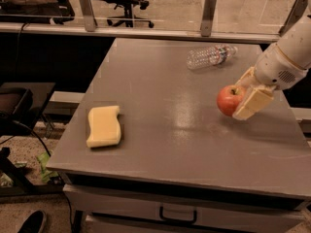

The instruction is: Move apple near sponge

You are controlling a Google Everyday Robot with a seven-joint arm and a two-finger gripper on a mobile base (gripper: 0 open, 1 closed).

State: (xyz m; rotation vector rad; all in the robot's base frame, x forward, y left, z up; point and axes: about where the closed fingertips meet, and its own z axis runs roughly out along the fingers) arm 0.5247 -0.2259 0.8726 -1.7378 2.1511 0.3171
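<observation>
Table (pixel 160 149), one sponge (pixel 103 125), one apple (pixel 227 100) between gripper (pixel 239 99) fingers (pixel 252 103)

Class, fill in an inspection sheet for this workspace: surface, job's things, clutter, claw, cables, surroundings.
Surface: grey table, flat.
Job's things: apple at the right side; sponge at the front left, far apart.
Clutter: clear plastic bottle lying at the back.
Claw: claw at the right, closed on the apple.
Cables: dark cable hanging at far left.
Surroundings: office chair behind; shoe on the floor.
</observation>
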